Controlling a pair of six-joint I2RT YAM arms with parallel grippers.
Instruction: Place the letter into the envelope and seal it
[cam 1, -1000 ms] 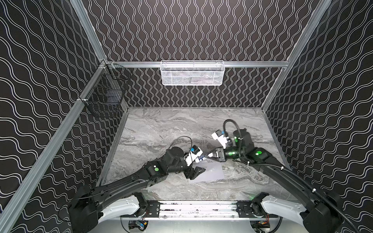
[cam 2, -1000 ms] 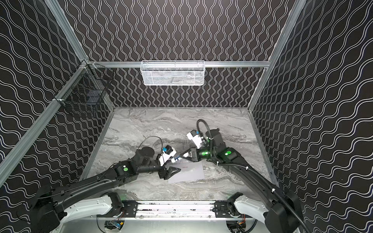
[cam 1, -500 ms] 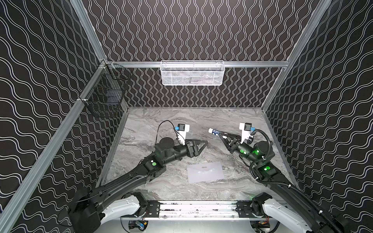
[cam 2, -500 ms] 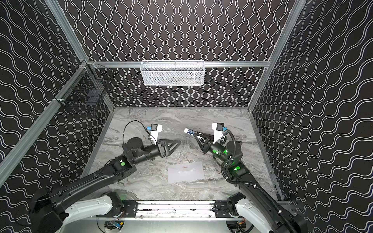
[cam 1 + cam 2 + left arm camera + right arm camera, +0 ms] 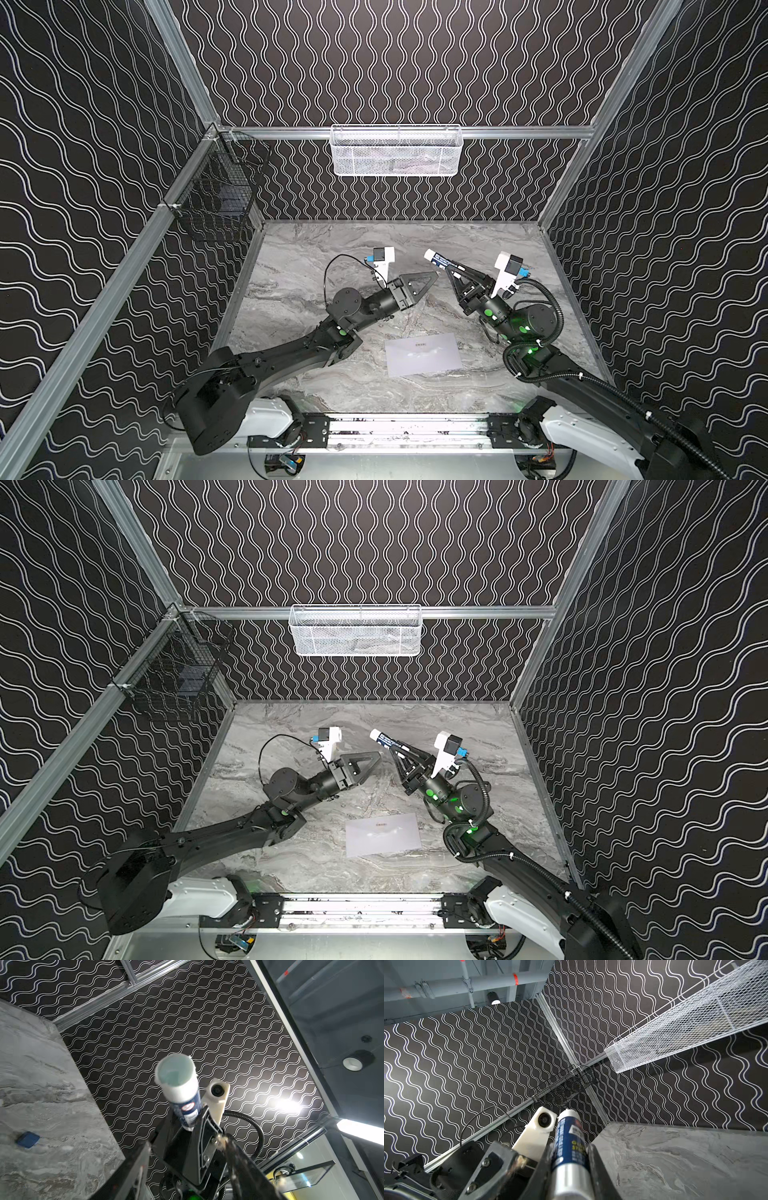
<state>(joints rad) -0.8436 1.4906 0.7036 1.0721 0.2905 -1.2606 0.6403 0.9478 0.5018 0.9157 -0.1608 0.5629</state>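
Note:
The pale envelope [image 5: 423, 359] [image 5: 382, 839] lies flat and closed on the marble table, near the front, with a small dark mark by its far edge. No gripper touches it. The letter does not show in any view. My right gripper [image 5: 451, 270] [image 5: 397, 750] [image 5: 570, 1151] hovers behind the envelope, shut on a blue glue stick [image 5: 436, 258] [image 5: 569, 1126] whose white, uncapped end [image 5: 176, 1072] points at my left gripper. My left gripper [image 5: 432, 276] [image 5: 376, 757] [image 5: 187, 1140] faces it a short way off, open and empty.
A white mesh basket [image 5: 397, 151] hangs on the back wall. A black wire basket [image 5: 216, 199] hangs on the left wall. In the left wrist view a small blue cap-like piece [image 5: 28, 1139] lies on the table [image 5: 41, 1084].
A second ago both grippers were lower, held above the envelope's left side and far edge. Both have risen and drawn back, facing each other. The envelope stays flat. The left jaws have narrowed somewhat.

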